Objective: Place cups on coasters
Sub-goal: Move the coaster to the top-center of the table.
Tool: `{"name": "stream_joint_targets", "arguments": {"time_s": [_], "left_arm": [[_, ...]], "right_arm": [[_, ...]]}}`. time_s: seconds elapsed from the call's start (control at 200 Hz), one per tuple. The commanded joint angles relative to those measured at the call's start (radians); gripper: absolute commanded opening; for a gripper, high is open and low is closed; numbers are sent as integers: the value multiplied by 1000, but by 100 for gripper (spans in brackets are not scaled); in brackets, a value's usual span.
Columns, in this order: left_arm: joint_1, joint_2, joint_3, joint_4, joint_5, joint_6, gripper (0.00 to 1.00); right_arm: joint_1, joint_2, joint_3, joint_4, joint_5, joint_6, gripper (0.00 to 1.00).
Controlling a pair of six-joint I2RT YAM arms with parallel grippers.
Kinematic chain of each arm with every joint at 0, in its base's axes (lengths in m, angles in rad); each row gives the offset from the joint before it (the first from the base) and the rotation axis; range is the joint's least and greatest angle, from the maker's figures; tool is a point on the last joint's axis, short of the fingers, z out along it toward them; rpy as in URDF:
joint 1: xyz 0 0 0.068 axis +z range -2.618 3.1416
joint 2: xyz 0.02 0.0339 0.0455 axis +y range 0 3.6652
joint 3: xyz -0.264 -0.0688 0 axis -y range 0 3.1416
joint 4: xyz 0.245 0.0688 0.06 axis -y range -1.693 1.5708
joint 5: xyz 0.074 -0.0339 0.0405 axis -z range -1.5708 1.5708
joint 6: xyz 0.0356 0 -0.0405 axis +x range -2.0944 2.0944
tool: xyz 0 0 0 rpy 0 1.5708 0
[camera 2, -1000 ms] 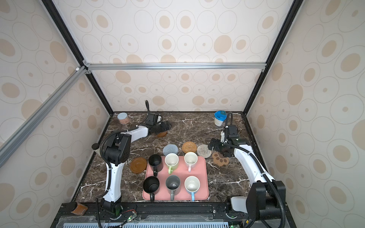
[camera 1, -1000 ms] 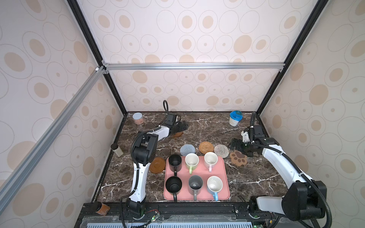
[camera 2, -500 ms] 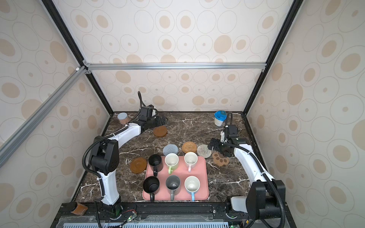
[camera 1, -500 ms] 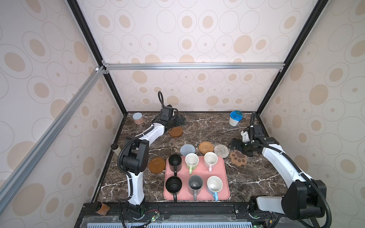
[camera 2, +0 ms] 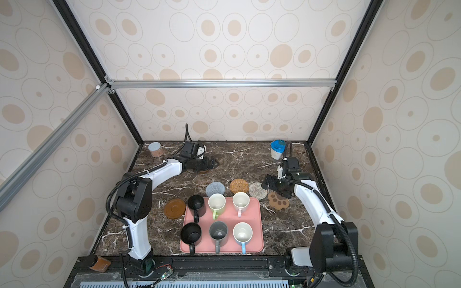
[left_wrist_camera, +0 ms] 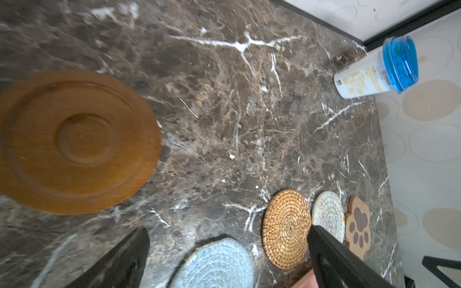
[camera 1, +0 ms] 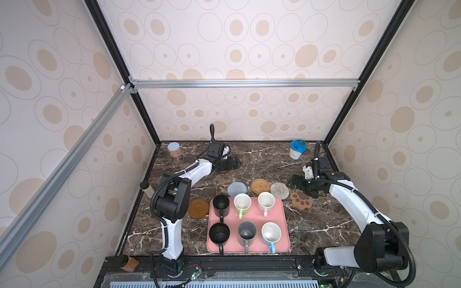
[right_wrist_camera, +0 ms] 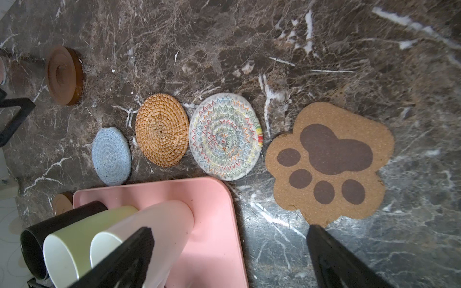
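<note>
Cups (camera 1: 242, 201): all six stand upright on the pink tray (camera 1: 280, 217), handles toward the near edge, none on a coaster yet. Four coasters sit in a row just behind the tray, so your carries stay short: blue-grey crochet round (camera 1: 237, 188), orange rattan round (camera 1: 260, 185), whitish woven round (camera 1: 280, 190), paw coaster (camera 1: 301, 198). One brown disc (camera 1: 198, 208) lies beside the tray. The other brown disc (left_wrist_camera: 74, 142) is far back on the bench near your left gripper (camera 1: 233, 164), jaws spread, empty, probably there to fetch it closer. Your right gripper (camera 1: 294, 182) hangs over the paw coaster, spread, holding nothing.
</note>
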Motion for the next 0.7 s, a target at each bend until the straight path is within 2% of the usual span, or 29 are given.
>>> {"name": "stream_joint_targets", "arguments": {"time_s": [0.0, 0.345, 0.465, 0.695], "left_arm": [[-43, 39, 49, -89, 48, 63, 100], [-71, 52, 72, -283, 55, 170, 100], [-77, 56, 55, -299, 107, 194, 100], [-97, 84, 63, -326, 128, 223, 100]], "right_arm": [[7, 10, 24, -29, -5, -6, 100], [8, 16, 25, -40, -5, -17, 100], [8, 31, 37, -44, -10, -23, 100], [9, 41, 41, -48, -10, -25, 100]]}}
